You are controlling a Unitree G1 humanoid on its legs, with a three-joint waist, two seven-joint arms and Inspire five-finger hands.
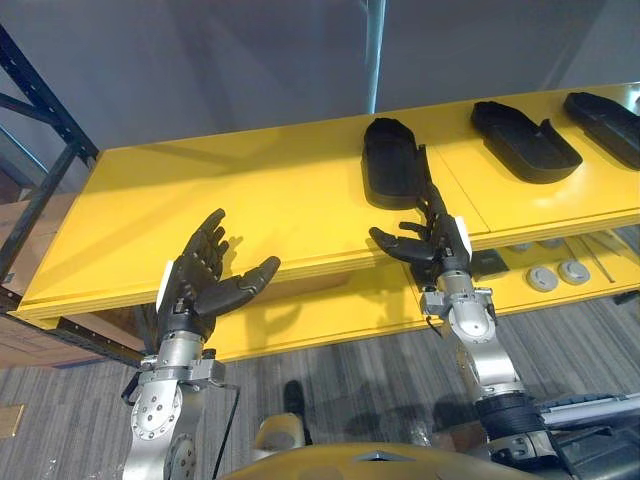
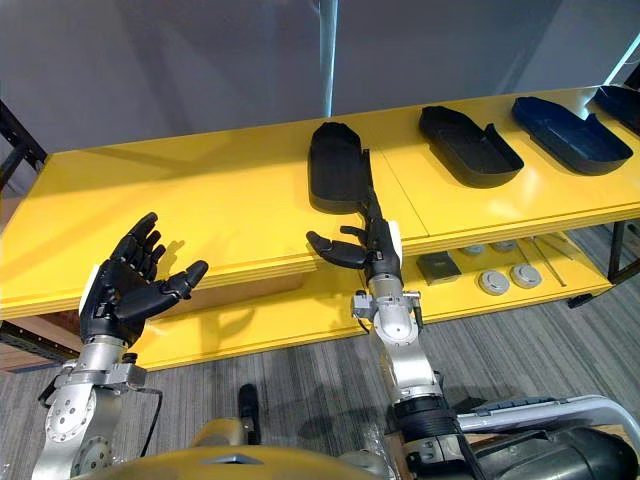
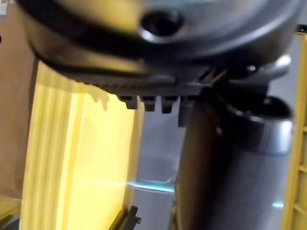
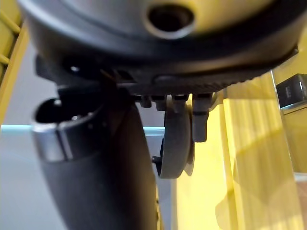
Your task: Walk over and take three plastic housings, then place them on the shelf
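Observation:
Several black plastic housings lie in a row on the yellow top shelf (image 1: pixel 250 190). The nearest housing (image 1: pixel 392 162) (image 2: pixel 337 167) is in the middle, and others (image 1: pixel 525 140) (image 1: pixel 605 125) lie further right. My right hand (image 1: pixel 432 245) (image 2: pixel 372 250) is open at the shelf's front edge. Its straight fingers (image 2: pixel 367 200) reach up to the near right corner of the nearest housing, and the thumb sticks out to the left. My left hand (image 1: pixel 205 280) (image 2: pixel 125 290) is open and holds nothing, palm facing inward in front of the shelf's left part.
A lower yellow shelf (image 1: pixel 330 310) carries grey round parts (image 1: pixel 543 278) and a small dark box (image 1: pixel 488 262). A black rack upright (image 1: pixel 40 130) and a cardboard box (image 1: pixel 25 240) stand at the left. A grey wall (image 1: pixel 250 60) is behind.

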